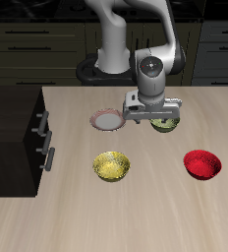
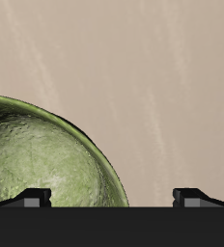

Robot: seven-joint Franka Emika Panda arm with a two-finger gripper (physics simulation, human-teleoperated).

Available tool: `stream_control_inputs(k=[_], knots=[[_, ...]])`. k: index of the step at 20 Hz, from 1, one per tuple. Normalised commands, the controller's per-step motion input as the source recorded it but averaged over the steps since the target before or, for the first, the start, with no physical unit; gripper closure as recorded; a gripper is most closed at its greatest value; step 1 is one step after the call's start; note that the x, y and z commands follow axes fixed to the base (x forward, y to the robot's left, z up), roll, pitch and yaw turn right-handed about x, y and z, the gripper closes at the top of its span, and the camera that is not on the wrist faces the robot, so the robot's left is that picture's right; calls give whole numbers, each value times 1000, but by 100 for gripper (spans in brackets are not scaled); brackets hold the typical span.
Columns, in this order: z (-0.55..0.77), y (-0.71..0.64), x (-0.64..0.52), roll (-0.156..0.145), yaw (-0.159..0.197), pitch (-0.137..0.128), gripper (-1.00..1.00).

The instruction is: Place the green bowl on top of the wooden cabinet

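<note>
Green bowl (image 2: 42,154) on bench (image 1: 155,217), beneath claw (image 1: 151,122); claw spread, gripping nothing. Wooden cabinet (image 1: 13,128) well apart.

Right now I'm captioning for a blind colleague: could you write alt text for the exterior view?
A Franka arm's gripper hangs over the green bowl on a light wood table. Nearer the front edge sit a yellow bowl and a red bowl; a pale plate lies beside the gripper, and the wooden cabinet stands at one end.

Bare table (image 1: 155,212) lies between the gripper (image 1: 152,120) and the wooden cabinet (image 1: 13,123) at the table's side edge; only the small plate (image 1: 107,120) and yellow bowl (image 1: 112,165) stand there.
</note>
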Motion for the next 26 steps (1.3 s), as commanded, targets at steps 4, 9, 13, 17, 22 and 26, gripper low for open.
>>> stream_control_inputs(k=[4, 9, 13, 17, 22, 26], knots=[[-6, -15, -16, 0, 10, -23, 100], [42, -17, 30, 1, -1, -20, 100], [44, -21, 12, 14, -6, -12, 100], [10, 0, 44, 7, -16, -5, 100], [41, 9, -3, 10, 8, -9, 100], [178, -48, -13, -3, 17, -37, 100]])
